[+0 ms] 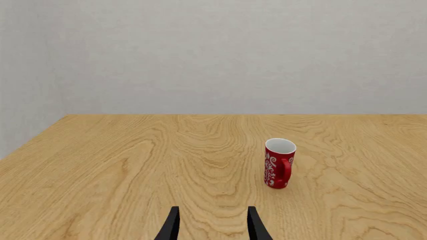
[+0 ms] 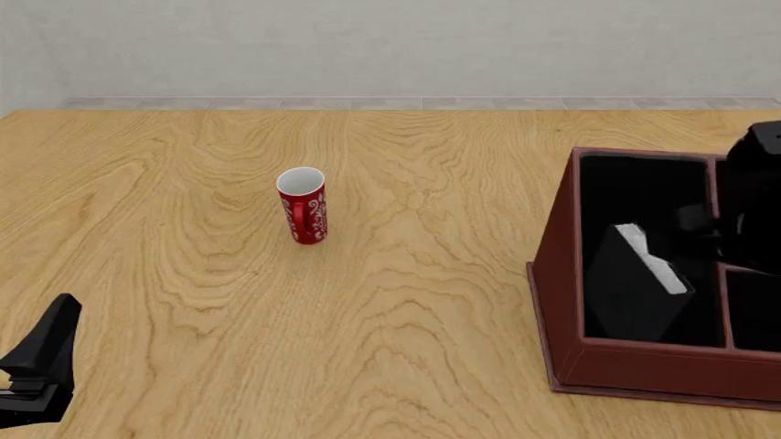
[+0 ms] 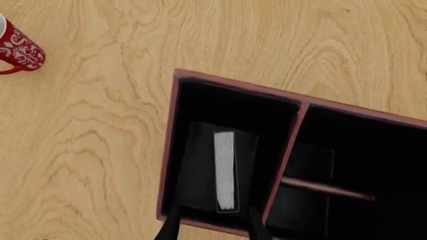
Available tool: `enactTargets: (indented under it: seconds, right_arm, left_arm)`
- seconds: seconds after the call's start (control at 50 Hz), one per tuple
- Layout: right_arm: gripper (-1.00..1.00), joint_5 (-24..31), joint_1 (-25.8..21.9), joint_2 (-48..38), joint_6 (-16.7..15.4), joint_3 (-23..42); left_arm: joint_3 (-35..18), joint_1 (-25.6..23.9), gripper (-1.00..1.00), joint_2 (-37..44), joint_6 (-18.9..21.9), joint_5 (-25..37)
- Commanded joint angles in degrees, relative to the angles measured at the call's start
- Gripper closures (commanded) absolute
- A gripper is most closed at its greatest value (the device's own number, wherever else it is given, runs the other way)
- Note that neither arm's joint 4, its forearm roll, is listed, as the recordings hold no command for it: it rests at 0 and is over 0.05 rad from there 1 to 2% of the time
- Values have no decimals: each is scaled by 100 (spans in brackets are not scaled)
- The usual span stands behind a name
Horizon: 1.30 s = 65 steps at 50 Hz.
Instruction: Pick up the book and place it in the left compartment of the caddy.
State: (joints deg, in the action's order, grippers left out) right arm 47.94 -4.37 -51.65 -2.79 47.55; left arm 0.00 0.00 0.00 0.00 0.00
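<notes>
The black book (image 2: 635, 285) stands tilted inside the left compartment (image 2: 628, 187) of the reddish-brown caddy (image 2: 555, 274), its white page edge facing up. From the right wrist view I look straight down on the book (image 3: 225, 170) in that compartment (image 3: 227, 107). My right gripper (image 3: 212, 229) hangs open above it, fingers spread and not touching the covers. The right arm (image 2: 759, 169) hovers over the caddy. My left gripper (image 1: 212, 227) is open and holds nothing, low over the table at the near left.
A red patterned mug (image 2: 303, 206) stands upright mid-table, well left of the caddy and ahead of the left gripper in the left wrist view (image 1: 279, 163). The caddy's smaller divided sections (image 3: 360, 160) lie to the right of the book. The left arm (image 2: 37, 366) sits at the front-left corner.
</notes>
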Motion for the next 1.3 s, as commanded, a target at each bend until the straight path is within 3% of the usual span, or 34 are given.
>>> enactTargets:
  seconds: [0.02, 0.78, 0.9, 1.3]
  right_arm:
    - [-100, 218, -60, 273, -15, 66]
    - [-100, 702, -408, 1157, -111, 96]
    - [-100, 689, -114, 1622, -704, 66]
    - [-100, 541, -191, 2235, -798, -121]
  left_arm:
    - [0, 0, -100, 0, 0, 0]
    - [0, 0, -100, 0, 0, 0]
    - [0, 0, -100, 0, 0, 0]
    - [0, 0, -100, 0, 0, 0]
